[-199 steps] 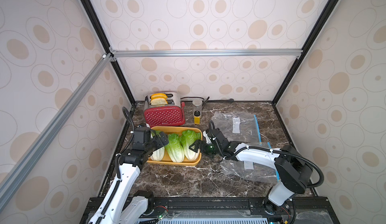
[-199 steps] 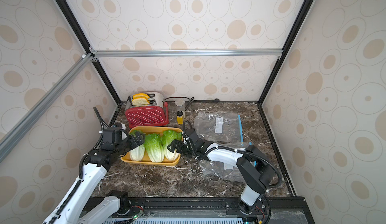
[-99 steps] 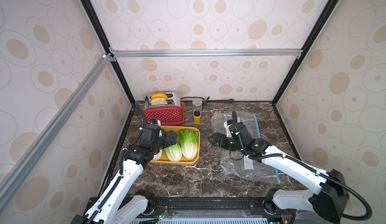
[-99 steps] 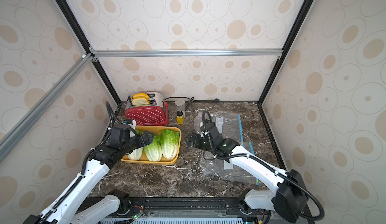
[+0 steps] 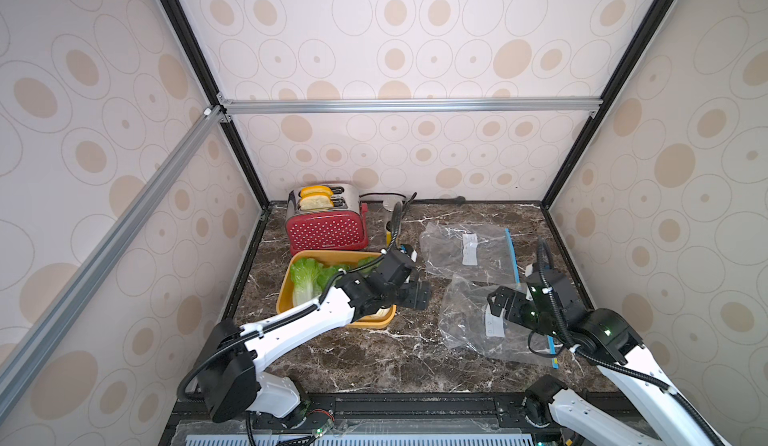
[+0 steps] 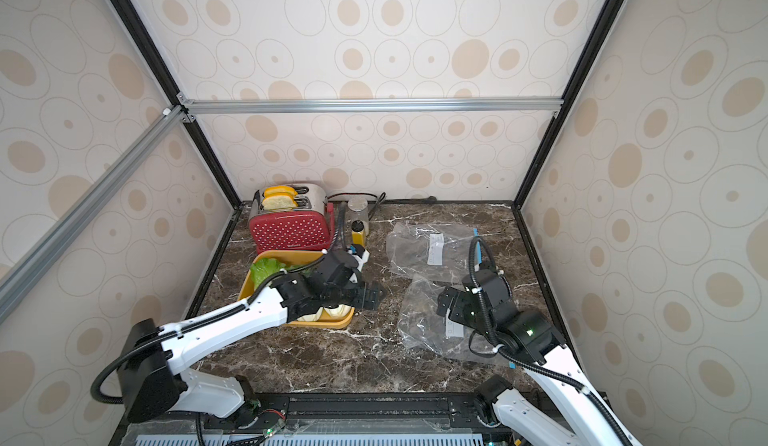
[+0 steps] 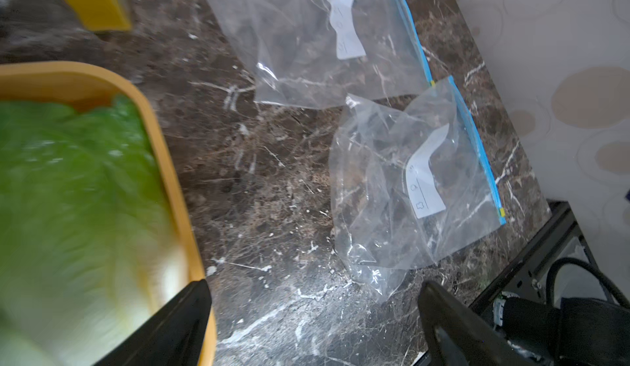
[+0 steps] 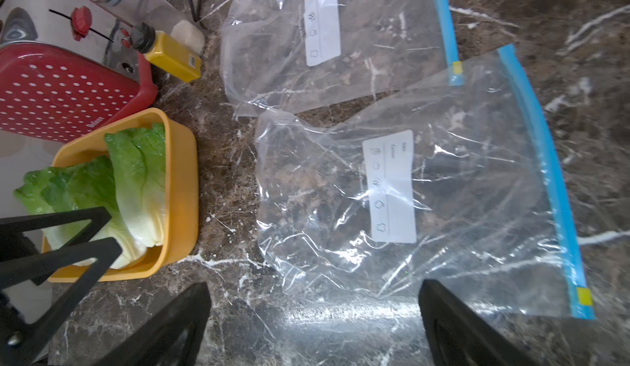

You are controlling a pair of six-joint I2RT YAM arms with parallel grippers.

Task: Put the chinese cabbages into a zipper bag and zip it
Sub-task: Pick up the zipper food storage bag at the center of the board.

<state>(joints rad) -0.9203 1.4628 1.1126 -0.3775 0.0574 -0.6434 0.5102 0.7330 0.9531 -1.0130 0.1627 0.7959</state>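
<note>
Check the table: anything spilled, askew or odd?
Nothing spilled or damaged. The near bag is crumpled and lies askew, one corner overlapping the zip end of the far bag. Both bags are empty, and the cabbages sit in the yellow tray.

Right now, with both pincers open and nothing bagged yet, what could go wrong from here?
1. The near zipper bag lies flat and crumpled under the right pincer; a pinch may catch both layers and leave no mouth.
2. Its corner overlaps the far bag, so lifting could drag that along.
3. The chinese cabbages overlap in the yellow tray; the left pincer may pull up a neighbour too.
</note>
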